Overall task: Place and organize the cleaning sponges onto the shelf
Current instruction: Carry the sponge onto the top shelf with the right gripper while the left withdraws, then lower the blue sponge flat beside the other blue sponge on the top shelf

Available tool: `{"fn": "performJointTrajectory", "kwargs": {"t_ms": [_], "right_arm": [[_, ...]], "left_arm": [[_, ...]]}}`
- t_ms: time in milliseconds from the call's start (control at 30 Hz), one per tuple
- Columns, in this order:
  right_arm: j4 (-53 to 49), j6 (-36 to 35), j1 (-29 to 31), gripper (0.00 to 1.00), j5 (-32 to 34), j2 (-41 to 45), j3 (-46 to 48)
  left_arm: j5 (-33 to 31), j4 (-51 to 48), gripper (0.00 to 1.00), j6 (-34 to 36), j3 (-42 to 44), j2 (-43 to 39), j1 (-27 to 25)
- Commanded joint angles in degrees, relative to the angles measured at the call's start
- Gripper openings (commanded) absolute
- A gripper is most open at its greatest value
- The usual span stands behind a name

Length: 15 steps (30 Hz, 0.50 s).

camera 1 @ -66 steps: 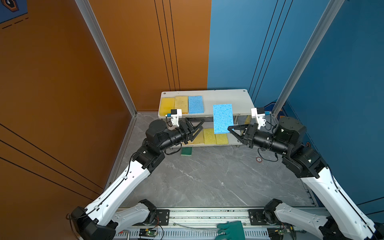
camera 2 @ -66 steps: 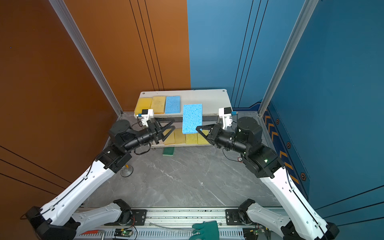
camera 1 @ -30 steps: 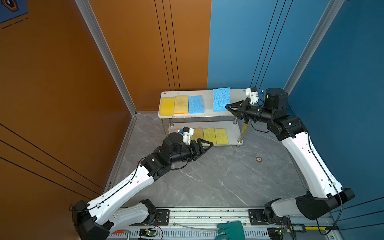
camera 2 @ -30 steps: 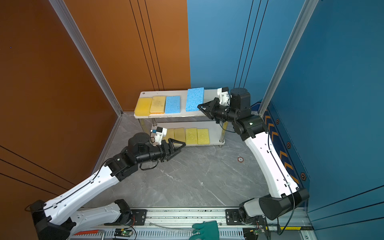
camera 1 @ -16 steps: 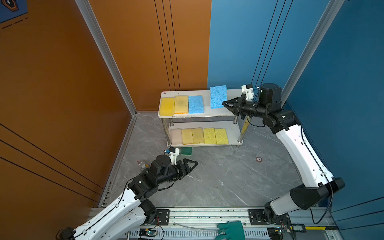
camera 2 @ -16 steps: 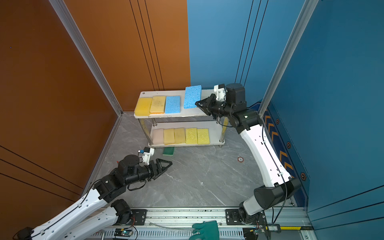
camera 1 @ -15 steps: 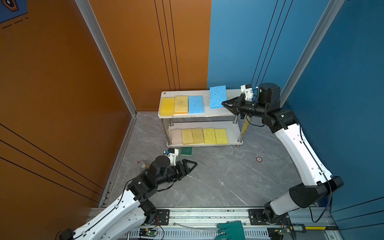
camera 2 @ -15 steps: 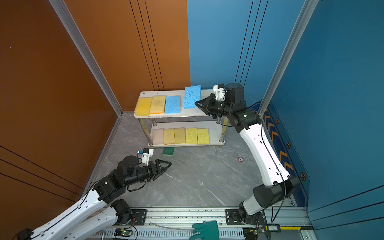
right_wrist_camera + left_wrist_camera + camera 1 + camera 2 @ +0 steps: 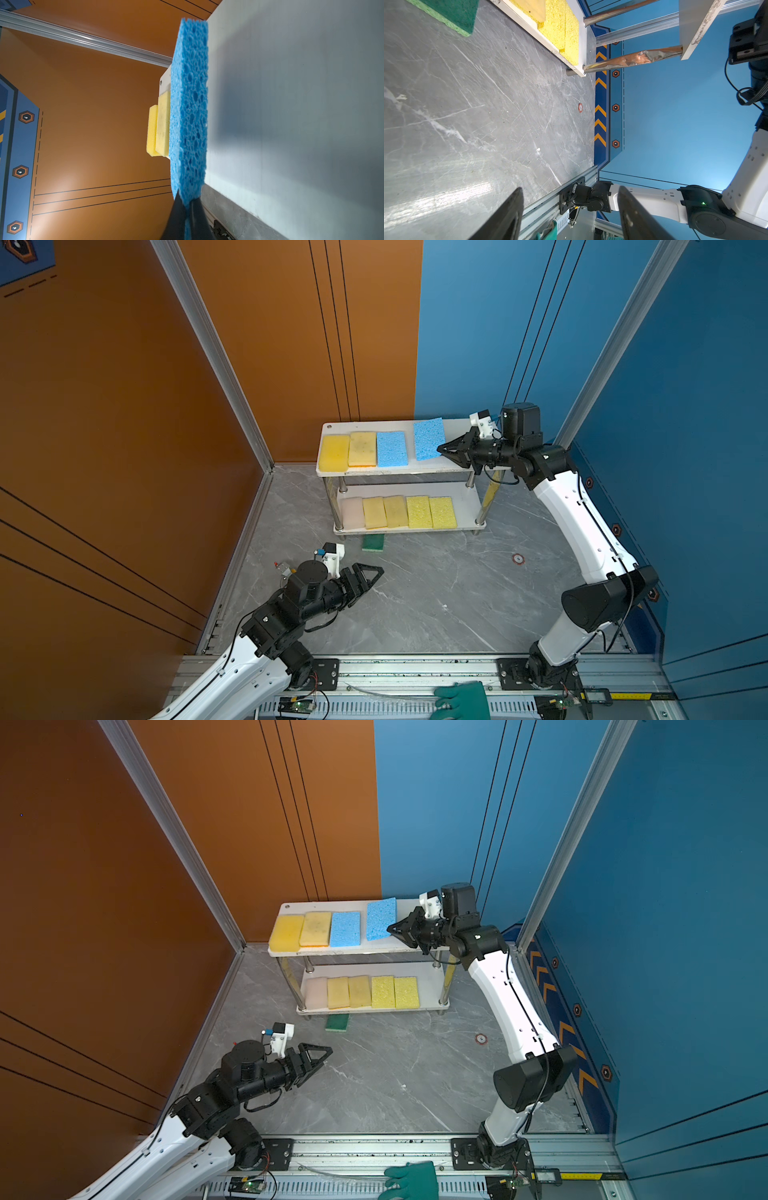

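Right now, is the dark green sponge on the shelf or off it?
Off. The dark green sponge lies on the floor just in front of the shelf's lower board.

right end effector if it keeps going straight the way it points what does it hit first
Likely the flat light blue sponge on the shelf's top board: the right end effector, shut on a held blue sponge, points along the board toward it. Clearance above the board is unclear.
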<state>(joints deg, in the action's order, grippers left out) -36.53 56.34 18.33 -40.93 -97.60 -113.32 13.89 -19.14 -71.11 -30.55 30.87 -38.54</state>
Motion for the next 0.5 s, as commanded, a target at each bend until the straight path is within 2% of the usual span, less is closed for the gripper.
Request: {"fn": "performJointTrajectory", "kwargs": {"t_ms": [0,467], "right_arm": [[-0.9,-2.0,-0.4,0.07,-2.2,-1.0,-1.7],[-0.9,-2.1,-0.2,0.07,-2.0,-3.7,-3.0]], "left_arm": [[-0.8,-1.1,0.72,-0.7,1.3,-0.9,0.7],[-0.4,-1.8,0.72,-2.2,3.0,-3.6,2.3]]}}
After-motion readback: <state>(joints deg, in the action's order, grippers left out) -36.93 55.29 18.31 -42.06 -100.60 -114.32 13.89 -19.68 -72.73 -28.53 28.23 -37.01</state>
